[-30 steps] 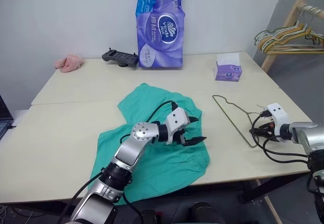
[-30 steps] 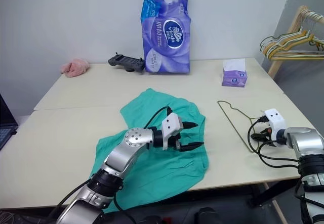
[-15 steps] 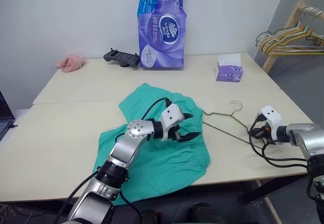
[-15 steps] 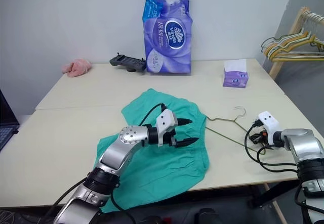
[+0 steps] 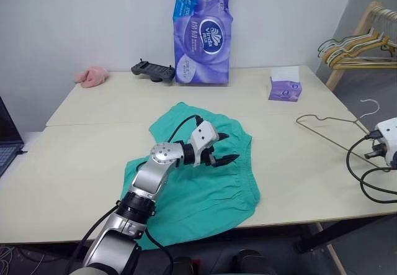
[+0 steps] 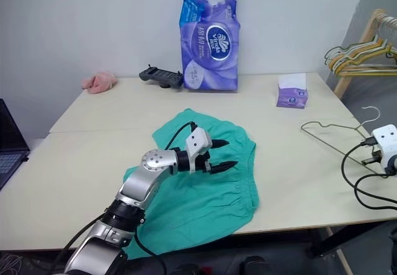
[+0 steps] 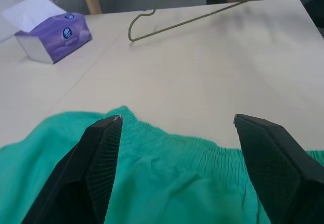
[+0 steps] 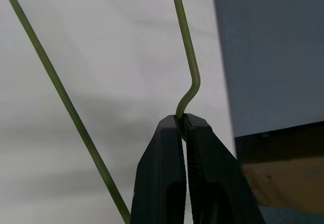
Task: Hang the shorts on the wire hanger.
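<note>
A: Teal-green soft fabric shorts (image 5: 198,179) with a gathered waistband lie crumpled on the pale beige table (image 5: 80,157), at about six o'clock from the tall purple pack of tissue rolls (image 5: 201,33). In the head views, what are the arms doing?

B: The left gripper (image 5: 222,148) hovers over the shorts, its two black fingers spread wide with nothing between them. At three o'clock from the shorts, near the table's right edge, the thin pale wire hanger (image 5: 332,129) is lifted at a slant, hook uppermost.

A: And in the left wrist view?

B: The spread fingertips (image 7: 109,128) frame the shorts' gathered waistband (image 7: 182,148). Beyond lie bare table, the wire hanger and a small purple tissue box (image 7: 50,37).

A: The right wrist view?

B: The right gripper (image 8: 181,123) is pinched tight on the hanger's wire at a bend, with the wire running onward over the table.

A: Anything else on the table?

B: At the far side, a black game controller (image 5: 152,71) and a small pink cloth (image 5: 92,75).
</note>
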